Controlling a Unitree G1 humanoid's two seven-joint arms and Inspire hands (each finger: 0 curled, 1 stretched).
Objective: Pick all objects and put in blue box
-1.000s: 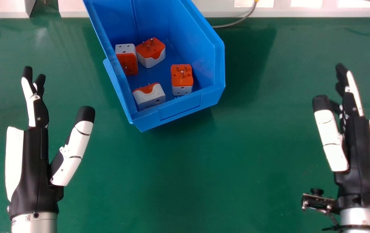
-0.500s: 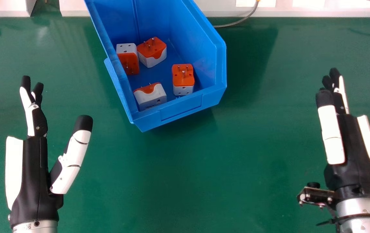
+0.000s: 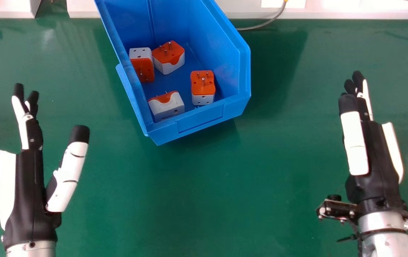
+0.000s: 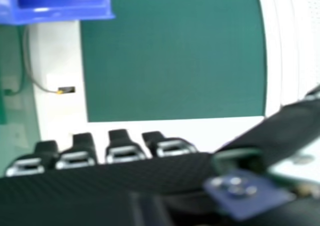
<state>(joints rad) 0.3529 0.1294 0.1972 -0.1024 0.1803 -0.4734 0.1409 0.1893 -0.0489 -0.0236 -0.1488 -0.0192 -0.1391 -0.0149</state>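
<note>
Bench (image 3: 196,185), green and glossy, stretches across your head view. On it, at the upper middle of the frame, you have the blue box (image 3: 200,125), set at a slant. Your left hand (image 3: 27,189) is at the lower left, released, with its fingers straight and the thumb spread wide. Your right hand (image 3: 377,160) is at the right, also released, fingers straight, holding nothing. Both are well apart from the box. Inside it you can see four orange-and-white plug adapters: one by the left wall (image 3: 142,66), one just beside that (image 3: 168,59), one near the right wall (image 3: 202,87), and one at the lower left of the box's floor (image 3: 166,107). Smallest of all, you can spot metal pins (image 3: 203,81) on their orange faces.
</note>
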